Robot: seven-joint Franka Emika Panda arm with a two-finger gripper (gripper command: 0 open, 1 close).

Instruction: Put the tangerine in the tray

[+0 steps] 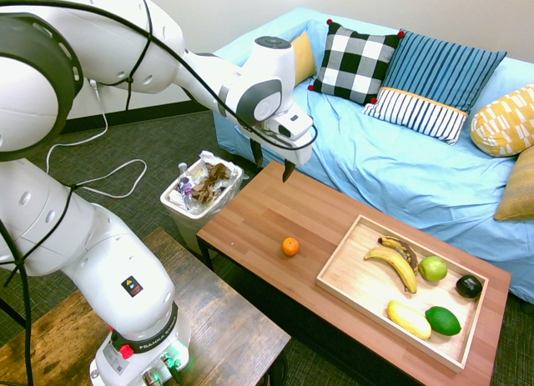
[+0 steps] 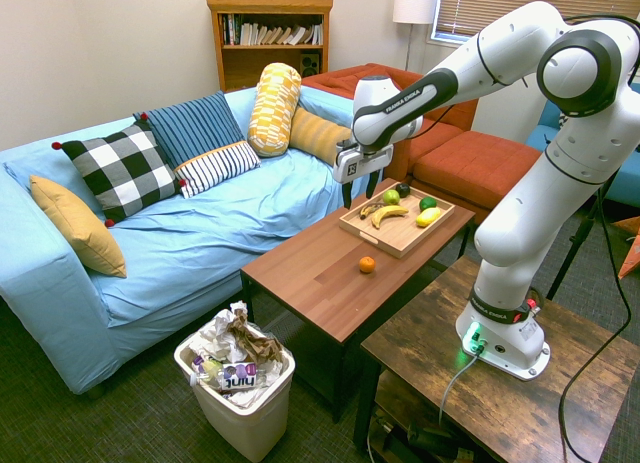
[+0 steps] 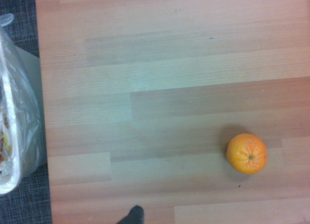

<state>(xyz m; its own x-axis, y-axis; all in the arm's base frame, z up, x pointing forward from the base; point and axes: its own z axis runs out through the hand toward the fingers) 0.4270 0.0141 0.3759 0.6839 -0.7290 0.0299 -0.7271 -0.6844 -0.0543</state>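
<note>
The tangerine (image 1: 289,247) (image 2: 367,265) (image 3: 247,153) is a small bright-orange fruit lying alone on the reddish-brown table (image 1: 259,215), a short way from the tray. The tray (image 1: 344,265) (image 2: 398,238) is pale wood with a low rim and holds bananas, a green apple, a dark avocado, a yellow fruit and a lime. My gripper (image 1: 273,162) (image 2: 361,192) hangs open well above the table, over the part near the bin, away from the tangerine, with nothing between its fingers.
A white bin (image 1: 200,188) (image 2: 240,375) (image 3: 14,117) full of rubbish stands on the floor at the table's end. The blue sofa (image 1: 400,152) with cushions runs along the far side. A darker wooden table (image 2: 480,373) bears the arm.
</note>
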